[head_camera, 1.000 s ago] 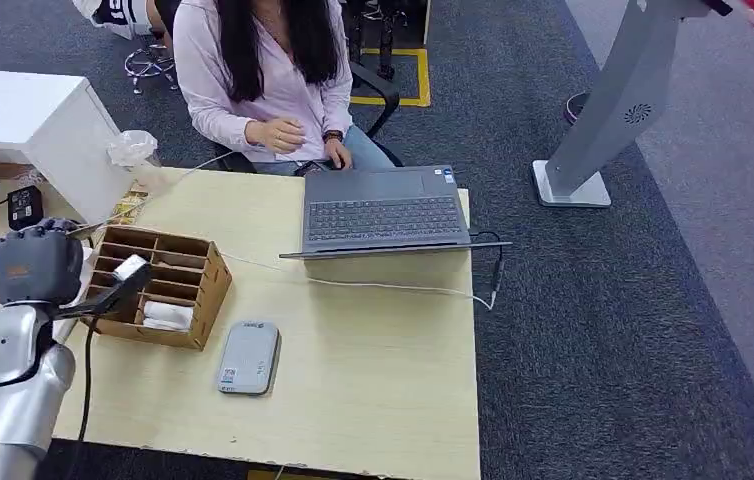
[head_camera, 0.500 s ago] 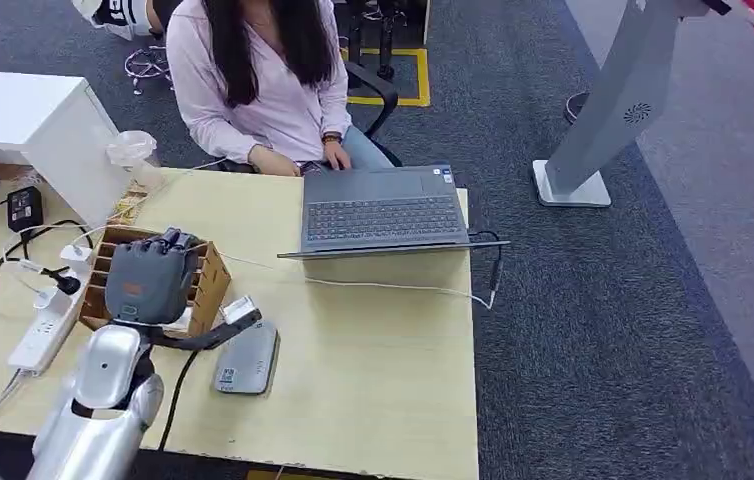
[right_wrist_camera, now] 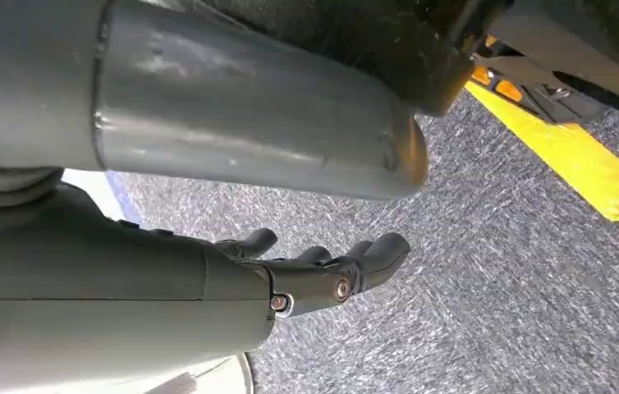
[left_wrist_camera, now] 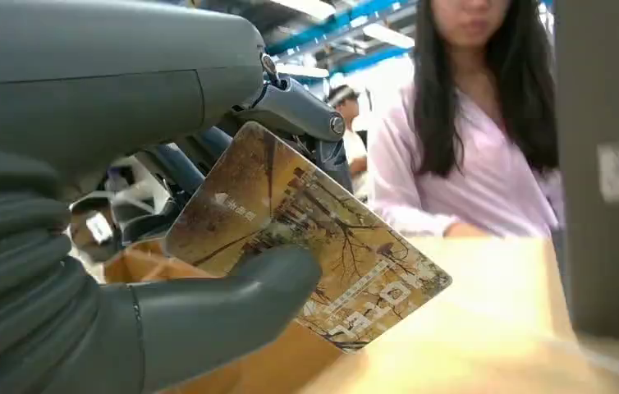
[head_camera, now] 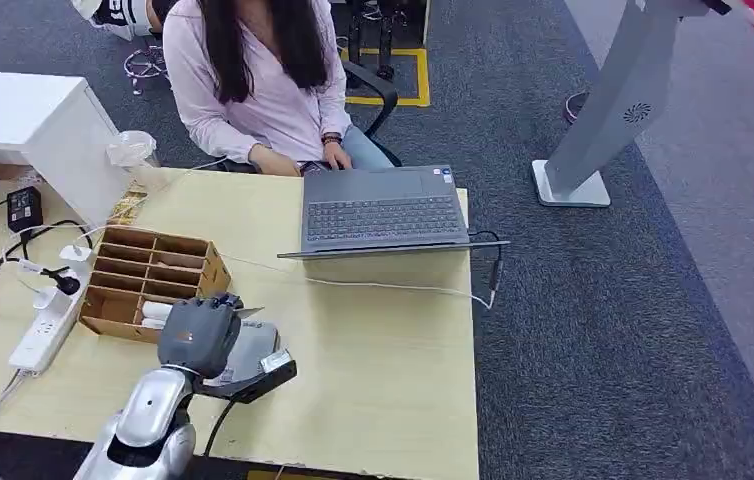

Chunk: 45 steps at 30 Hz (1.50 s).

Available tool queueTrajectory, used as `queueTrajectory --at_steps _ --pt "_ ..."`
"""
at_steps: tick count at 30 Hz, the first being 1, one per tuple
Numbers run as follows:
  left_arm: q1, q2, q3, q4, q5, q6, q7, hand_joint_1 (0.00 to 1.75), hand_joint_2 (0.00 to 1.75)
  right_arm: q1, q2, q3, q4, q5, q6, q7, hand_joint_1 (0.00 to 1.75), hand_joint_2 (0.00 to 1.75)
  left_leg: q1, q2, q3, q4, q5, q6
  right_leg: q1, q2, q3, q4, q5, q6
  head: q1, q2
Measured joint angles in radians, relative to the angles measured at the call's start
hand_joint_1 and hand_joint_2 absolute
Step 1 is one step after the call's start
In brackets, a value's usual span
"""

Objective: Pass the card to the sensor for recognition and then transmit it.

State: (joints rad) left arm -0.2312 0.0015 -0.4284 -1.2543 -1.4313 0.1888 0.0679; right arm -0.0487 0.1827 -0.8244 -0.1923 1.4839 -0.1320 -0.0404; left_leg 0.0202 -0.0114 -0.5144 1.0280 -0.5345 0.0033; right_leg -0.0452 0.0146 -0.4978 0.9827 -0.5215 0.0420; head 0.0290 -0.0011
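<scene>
My left hand (head_camera: 198, 335) hovers over the near left part of the wooden table (head_camera: 383, 360), right above the flat grey-white sensor (head_camera: 256, 345), which it partly hides. In the left wrist view the thumb (left_wrist_camera: 232, 304) and fingers pinch a card (left_wrist_camera: 306, 238) printed with brown trees and buildings. The card's thin edge (head_camera: 249, 313) pokes out beside the hand toward the laptop. I cannot tell whether the card touches the sensor. My right hand (right_wrist_camera: 323, 267) hangs over grey carpet with its fingers loosely apart, holding nothing.
A cardboard organiser box (head_camera: 153, 275) stands just behind the hand. An open laptop (head_camera: 383, 210) with a white cable sits at the far edge, and a person (head_camera: 263, 80) sits behind it. A power strip (head_camera: 43, 330) and cords lie at the left. A grey stand (head_camera: 613, 110) rises on the carpet.
My left hand has swung from over the cardboard box to the right and nearer, carrying the card until it sits above the sensor. The person has lowered a hand.
</scene>
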Motion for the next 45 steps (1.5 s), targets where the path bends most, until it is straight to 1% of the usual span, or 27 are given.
queueTrajectory --at_steps 7,10,15,24,28,30,31,35,36,37,38,42,45 --pt "0.046 0.001 -0.027 -0.005 0.003 -0.013 0.002 1.75 1.75 0.002 0.001 -0.012 0.0 -0.005 -0.009 -0.005 0.0 0.0 0.0 0.0 0.0 0.0 0.0 0.0 0.0 0.0 0.0 0.0 0.0 0.0 0.0 0.0" --pt "0.059 0.004 -0.044 -0.013 0.002 -0.037 0.005 1.75 1.75 0.002 0.002 -0.017 0.0 -0.008 -0.013 -0.005 0.0 0.0 0.0 0.0 0.0 0.0 0.0 0.0 0.0 0.0 0.0 0.0 0.0 0.0 0.0 0.0" --pt "0.066 0.006 -0.07 -0.013 0.006 -0.063 0.031 1.75 1.75 0.002 0.002 -0.02 0.0 -0.006 -0.013 -0.005 0.0 0.0 0.0 0.0 0.0 0.0 0.0 0.0 0.0 -0.001 0.0 0.0 0.0 0.0 0.0 0.0" --pt "0.064 0.01 -0.074 -0.013 0.013 -0.063 0.04 1.75 1.75 0.002 0.002 -0.032 0.0 -0.002 -0.013 -0.005 0.0 0.0 0.0 0.0 0.0 0.0 0.0 0.0 0.0 -0.001 0.001 0.0 0.0 0.0 0.0 0.0" --pt "0.053 0.01 -0.074 -0.013 0.016 -0.05 0.064 1.75 1.75 0.002 0.002 -0.033 0.0 0.004 -0.012 -0.005 0.0 0.0 0.0 0.0 0.0 0.0 0.0 0.0 0.0 -0.001 0.0 0.0 0.0 0.0 0.0 0.0" --pt "0.041 0.01 -0.067 -0.013 0.014 -0.018 0.078 1.75 1.75 0.003 0.002 -0.033 0.0 0.011 -0.011 -0.005 0.0 0.0 0.0 0.0 0.0 0.0 0.0 0.0 0.0 -0.001 0.0 0.0 0.0 0.0 0.0 0.0" --pt "0.03 0.01 -0.062 -0.013 0.008 0.01 0.081 1.75 1.75 0.003 0.002 -0.033 0.0 0.014 -0.011 -0.005 0.0 0.0 0.0 0.0 0.0 0.0 0.001 0.0 0.0 -0.001 0.0 0.0 0.0 0.0 0.0 0.0" --pt "-0.049 0.018 -0.009 -0.017 -0.029 0.151 0.081 1.75 1.75 0.002 0.002 -0.032 0.0 0.031 -0.005 -0.005 0.0 0.0 0.0 -0.001 0.0 0.0 0.001 0.0 0.0 -0.001 0.0 0.001 0.001 0.0 0.0 0.0" --pt "-0.076 0.025 0.011 -0.02 -0.05 0.201 0.073 1.75 1.75 0.002 0.002 -0.031 0.0 0.032 -0.002 -0.005 0.0 0.0 0.0 -0.001 0.0 0.0 0.001 0.0 0.0 -0.001 0.0 0.001 0.001 0.0 0.0 0.0" --pt "-0.103 0.033 0.029 -0.021 -0.066 0.236 0.066 1.75 1.75 0.002 0.002 -0.03 0.0 0.034 0.001 -0.006 0.0 0.0 0.0 0.0 0.0 0.0 0.001 0.0 0.0 -0.001 0.0 0.001 0.001 0.0 0.0 0.0" --pt "-0.127 0.042 0.045 -0.021 -0.075 0.257 0.059 1.75 1.75 0.002 0.002 -0.029 0.0 0.034 0.005 -0.007 0.0 0.0 0.0 0.0 0.0 0.0 0.002 0.0 0.0 -0.001 0.0 0.002 0.001 0.0 0.0 0.0" --pt "-0.218 0.072 0.127 -0.013 -0.087 0.294 0.022 1.75 1.75 0.001 0.002 -0.019 0.0 0.035 0.007 -0.008 0.0 0.0 0.0 0.0 0.0 0.0 0.002 0.0 0.0 -0.001 0.0 0.002 0.001 0.0 0.0 0.0" --pt "-0.269 0.089 0.167 0.006 -0.09 0.298 0.019 1.75 1.75 0.001 0.002 -0.011 0.0 0.037 0.008 -0.008 0.0 0.0 0.0 0.0 0.0 0.0 0.002 0.0 0.0 -0.001 0.0 0.002 0.001 0.0 0.0 0.0"
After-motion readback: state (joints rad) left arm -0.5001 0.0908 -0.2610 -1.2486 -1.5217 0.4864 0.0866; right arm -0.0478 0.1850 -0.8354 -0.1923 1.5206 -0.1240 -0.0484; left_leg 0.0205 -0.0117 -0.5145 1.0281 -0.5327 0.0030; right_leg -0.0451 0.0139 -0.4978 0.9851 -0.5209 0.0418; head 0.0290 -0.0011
